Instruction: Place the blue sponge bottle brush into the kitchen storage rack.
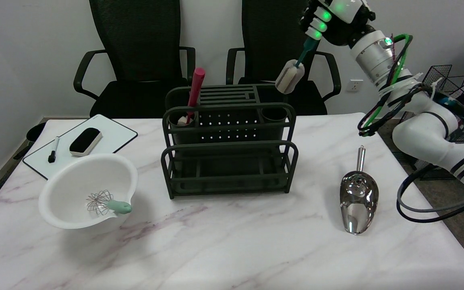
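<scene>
My right hand (330,20) is raised high at the top right and grips the teal-blue handle of the sponge bottle brush (292,74). The brush hangs tilted, sponge head down and to the left, in the air just above the right rear cup (274,114) of the dark green storage rack (230,161). The sponge head does not touch the rack. The rack stands mid-table, and a red-handled brush (195,90) sticks up from its left rear cup.
A metal scoop (359,199) lies on the marble table (232,249) to the right of the rack. A white bowl (89,189) holding a small whisk (107,203) sits front left. A whiteboard (81,143) with an eraser and marker lies behind it. Two black chairs stand beyond the table.
</scene>
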Tool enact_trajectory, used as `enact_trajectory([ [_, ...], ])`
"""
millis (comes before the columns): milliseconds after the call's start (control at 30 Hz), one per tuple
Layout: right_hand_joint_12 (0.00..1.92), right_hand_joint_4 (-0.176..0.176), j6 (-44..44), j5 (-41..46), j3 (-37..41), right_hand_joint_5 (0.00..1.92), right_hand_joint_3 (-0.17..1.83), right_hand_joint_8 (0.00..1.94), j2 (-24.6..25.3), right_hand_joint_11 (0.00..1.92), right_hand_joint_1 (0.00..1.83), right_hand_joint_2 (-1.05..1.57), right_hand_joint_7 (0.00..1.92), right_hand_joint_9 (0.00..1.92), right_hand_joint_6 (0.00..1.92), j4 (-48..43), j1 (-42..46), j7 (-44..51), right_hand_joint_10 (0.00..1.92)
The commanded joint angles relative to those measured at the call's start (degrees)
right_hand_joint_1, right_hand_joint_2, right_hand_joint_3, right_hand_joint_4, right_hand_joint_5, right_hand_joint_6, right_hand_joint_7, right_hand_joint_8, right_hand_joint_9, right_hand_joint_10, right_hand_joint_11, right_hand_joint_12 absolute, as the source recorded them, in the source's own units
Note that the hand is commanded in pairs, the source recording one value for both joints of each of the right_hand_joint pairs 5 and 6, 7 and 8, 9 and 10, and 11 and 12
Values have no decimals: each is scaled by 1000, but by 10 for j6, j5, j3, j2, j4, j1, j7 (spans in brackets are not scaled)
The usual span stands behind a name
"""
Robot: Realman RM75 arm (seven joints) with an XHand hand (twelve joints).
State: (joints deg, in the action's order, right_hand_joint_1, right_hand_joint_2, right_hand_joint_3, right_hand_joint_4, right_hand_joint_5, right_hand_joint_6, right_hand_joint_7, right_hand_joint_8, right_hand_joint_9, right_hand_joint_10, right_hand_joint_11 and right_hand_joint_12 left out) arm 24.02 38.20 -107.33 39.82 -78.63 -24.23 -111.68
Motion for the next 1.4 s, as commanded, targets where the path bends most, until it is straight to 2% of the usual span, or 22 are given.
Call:
enact_trajectory([
  [33,1920,0,-14,-7,-82,1920,406,1920,5,1920,982,1571,1920,1920,1920,12,-61,-16,1920],
  [1400,1920,0,-8,-7,-113,1920,402,1920,56,1920,981,1571,1920,1920,1920,101,-58,-16,1920],
])
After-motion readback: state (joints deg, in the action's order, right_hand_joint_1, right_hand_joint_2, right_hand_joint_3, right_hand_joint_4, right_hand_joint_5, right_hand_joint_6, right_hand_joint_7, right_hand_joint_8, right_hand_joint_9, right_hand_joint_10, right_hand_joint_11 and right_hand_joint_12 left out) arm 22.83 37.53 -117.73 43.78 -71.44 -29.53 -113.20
